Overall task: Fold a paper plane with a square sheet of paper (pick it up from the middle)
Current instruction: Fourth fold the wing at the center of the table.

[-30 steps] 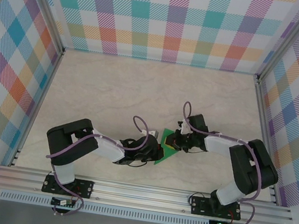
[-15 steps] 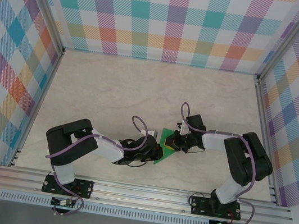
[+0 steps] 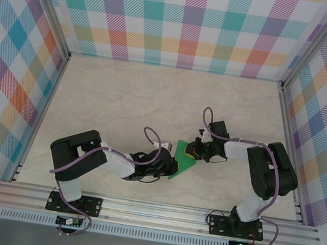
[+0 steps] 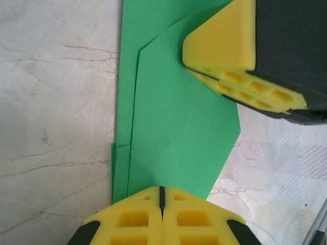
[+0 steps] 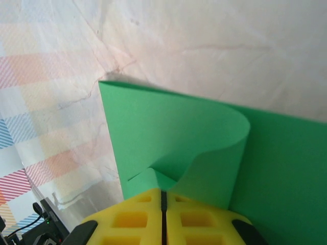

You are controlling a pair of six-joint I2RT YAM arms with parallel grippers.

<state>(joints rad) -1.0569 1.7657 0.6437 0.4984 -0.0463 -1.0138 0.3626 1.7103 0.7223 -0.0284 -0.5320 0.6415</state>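
— Square sheet of paper [image 4: 173, 127]: location?
— We find it part-folded on the table [image 3: 124, 97], near the middle, towards the front.
— Grippers?
— Left gripper [image 4: 161, 196] clenched, tips on the sheet's edge. Right gripper [image 5: 163, 196] clenched, pinching a curled-up flap.

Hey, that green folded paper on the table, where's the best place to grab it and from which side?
Probably the curled flap of the green paper: it arches up, leaving room for a finger under it. Come in low from its open edge, as the right gripper does; elsewhere the layers lie flat.
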